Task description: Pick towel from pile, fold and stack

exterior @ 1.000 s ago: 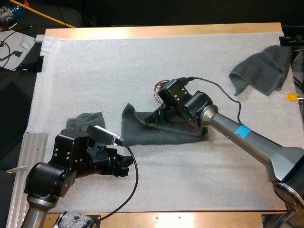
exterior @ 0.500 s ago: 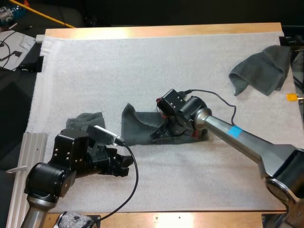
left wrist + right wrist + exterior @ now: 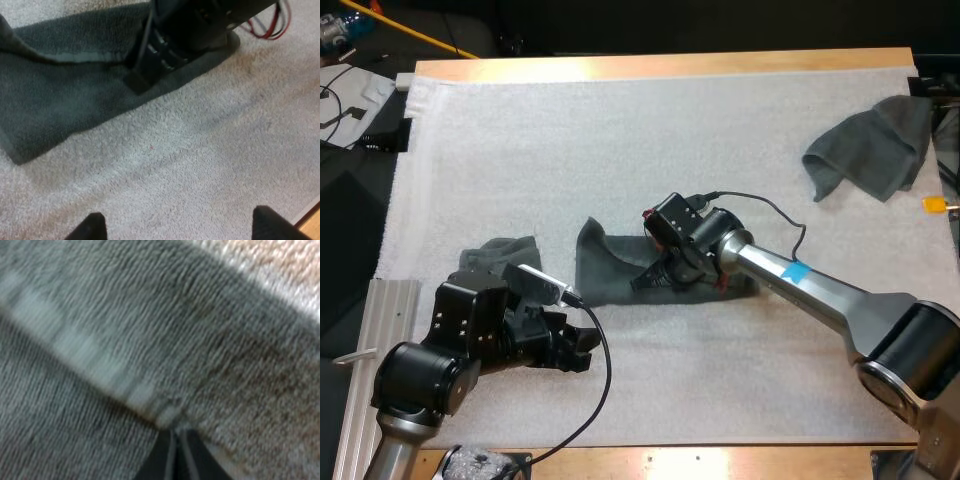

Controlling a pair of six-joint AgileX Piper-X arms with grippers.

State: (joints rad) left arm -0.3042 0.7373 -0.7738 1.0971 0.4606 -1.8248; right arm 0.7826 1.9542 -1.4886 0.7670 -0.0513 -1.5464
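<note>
Towel (image 3: 608, 275) first: it's lying in the middle of the white mat (image 3: 620, 140), mostly flat, with one flap doubled over at its left end. I'd call that mid-fold, not finished, since the shape looks lopsided instead of a neat rectangle. A second crumpled towel (image 3: 875, 145) sits at the mat's far right corner, and a small bunched towel (image 3: 500, 252) lies at the mat's near left side by my left arm. I can't see a tidy stack anywhere on the mat. So my guess is there's plenty left: finish this fold, place it, then deal with the others.

Right gripper (image 3: 652, 280) is down on the mid-mat towel. From its own camera the fingers are pressed together, tips right at a pale hem line on the cloth (image 3: 100, 305). Whether a thin layer is pinched between them, I honestly can't tell.

Left gripper (image 3: 582, 350) hovers over bare mat on the near side. Its fingertips (image 3: 92, 226) are spread wide, holding nothing and touching nothing, with the towel's edge (image 3: 60, 100) just ahead.
</note>
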